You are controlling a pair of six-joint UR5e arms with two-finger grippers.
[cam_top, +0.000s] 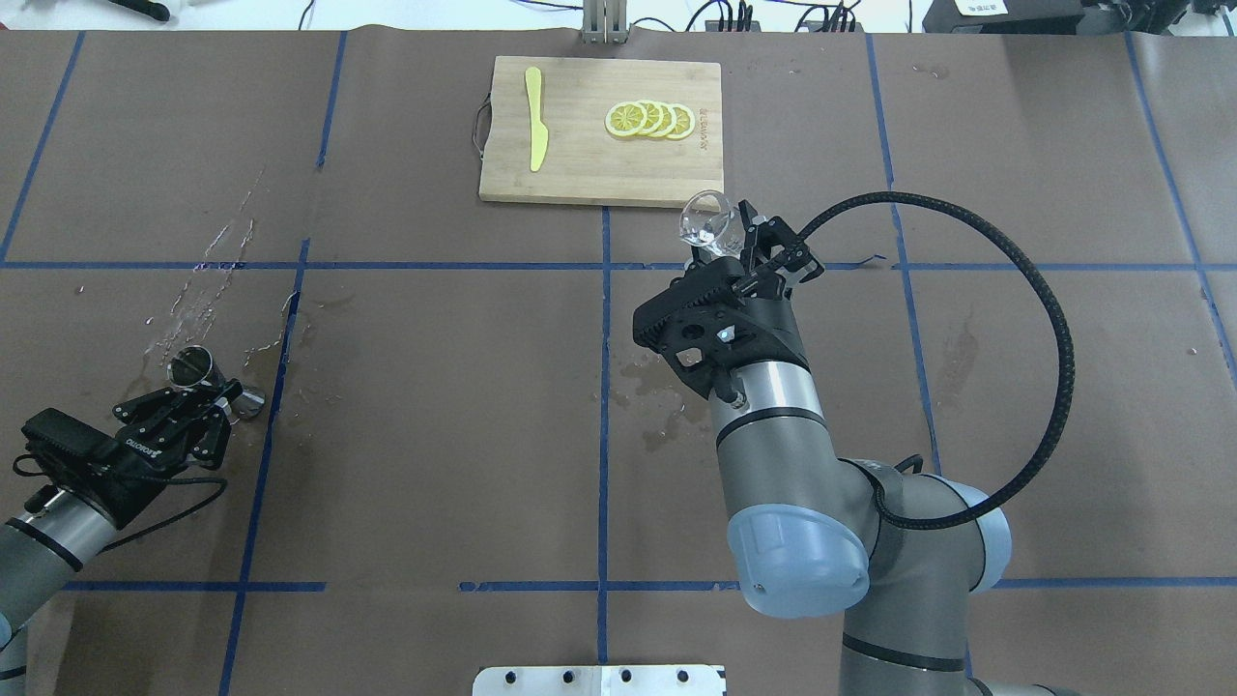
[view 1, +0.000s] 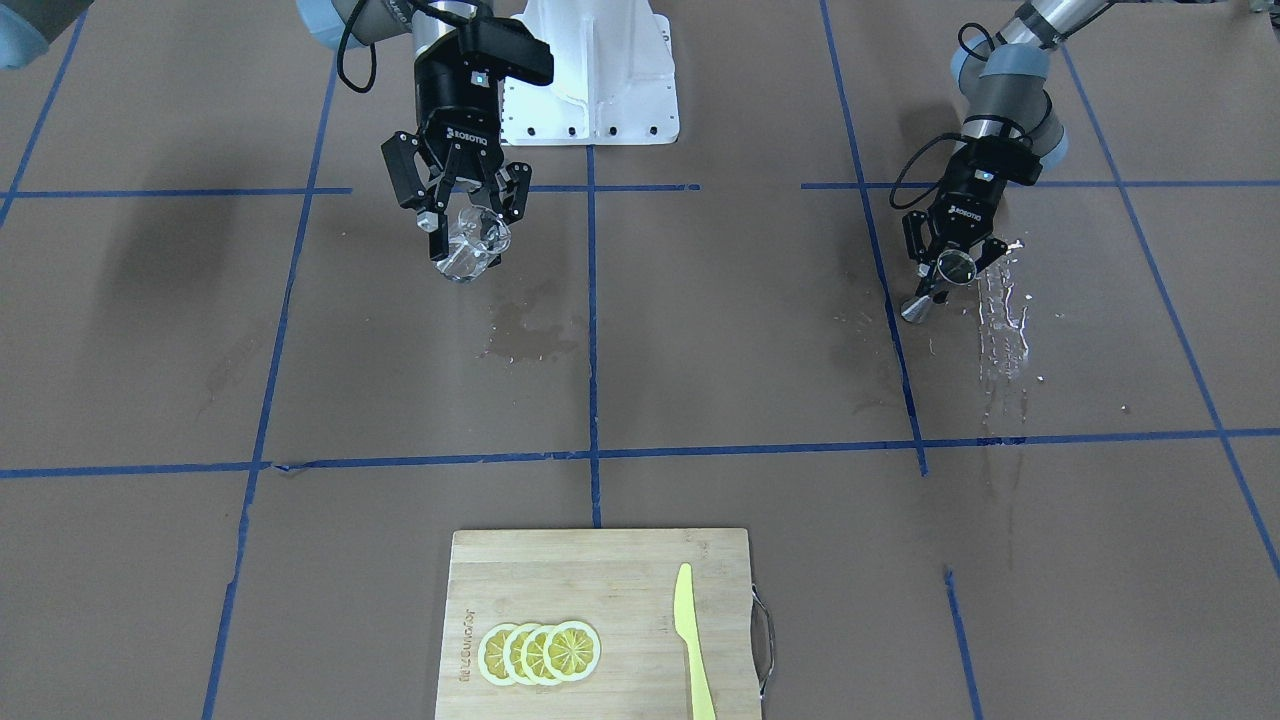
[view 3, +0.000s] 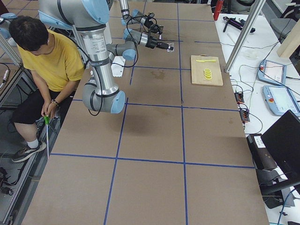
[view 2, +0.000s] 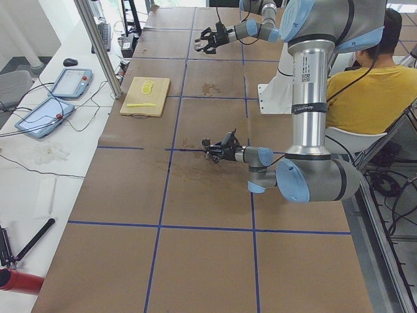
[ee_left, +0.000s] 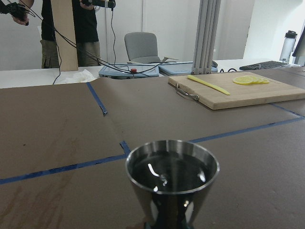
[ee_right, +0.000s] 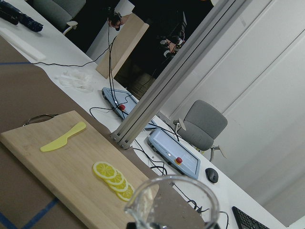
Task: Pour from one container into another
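Two grippers are loaded, and they are well apart. The right gripper (view 1: 470,215) is clamped on the tumbler (view 1: 472,245), fingers closed against its clear wall, and holds it raised above the brown paper of the table (view 1: 700,380) near the middle. The glass looks tilted, and in the right wrist view the room stands aslant behind its rim; whether anything is in it I cannot tell. Far over on the robot's left, the left gripper (view 1: 955,258) grips the jigger (view 1: 938,287) at its narrow waist, low over the table — whether the lower cone touches the paper cannot be told. The left wrist view shows the jigger upright, with liquid glinting in its upper cup. Wet streaks (view 1: 1000,320) lie on the paper just beside the jigger, and a darker damp stain (view 1: 525,335) marks the paper near the tumbler. A board (view 1: 600,580) sits at the table's edge opposite the robot, bearing four overlapping lemon slices (view 1: 540,652) and a yellow knife (view 1: 690,640) apart from them. A person (view 3: 51,61) in a yellow shirt sits behind the robot
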